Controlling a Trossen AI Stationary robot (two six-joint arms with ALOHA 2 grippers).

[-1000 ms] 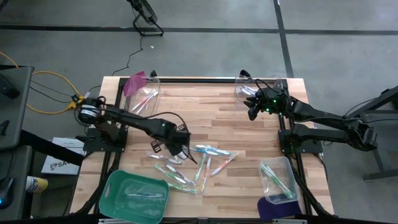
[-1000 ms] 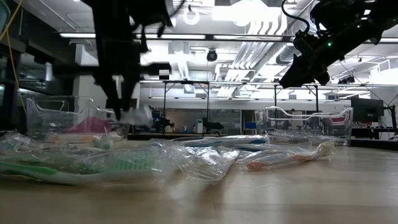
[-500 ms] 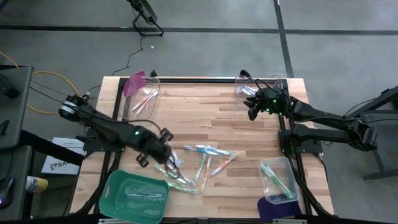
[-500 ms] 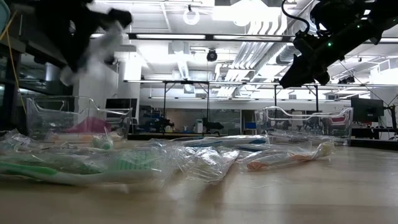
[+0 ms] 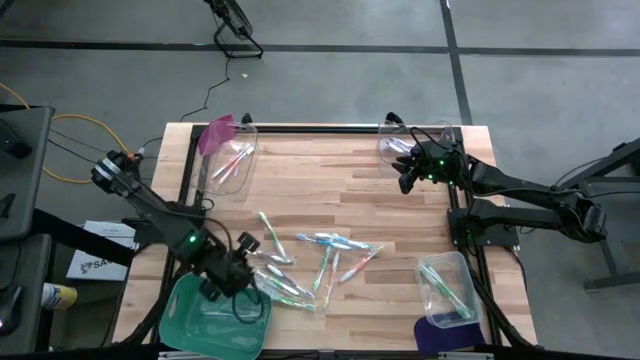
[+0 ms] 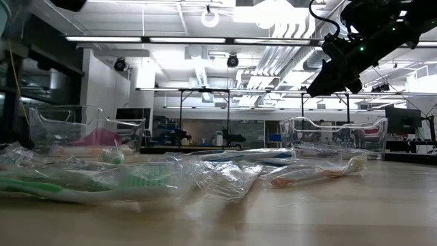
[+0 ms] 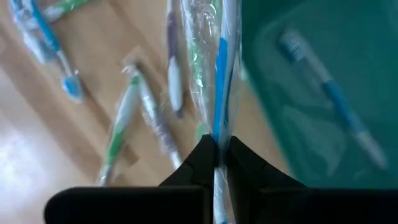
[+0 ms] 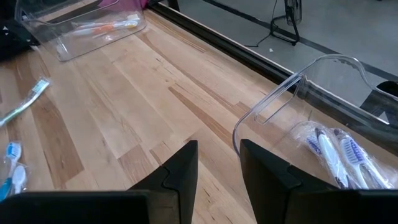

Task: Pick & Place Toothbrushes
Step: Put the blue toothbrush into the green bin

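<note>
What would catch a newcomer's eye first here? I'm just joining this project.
The scatter of wrapped toothbrushes in the middle of the wooden table. Next, the left gripper, jaws shut on a blue wrapped toothbrush, beside the green bin at the table's near left corner. The right gripper hangs open by a clear bin at the far right.

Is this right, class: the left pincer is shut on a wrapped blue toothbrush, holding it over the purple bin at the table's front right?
Not quite. The left pincer is shut on the wrapped blue toothbrush, but it holds it at the edge of the green bin at the table's front left, not over the purple one. The high view shows this, and the left wrist view shows green bin beside the toothbrush.
</note>
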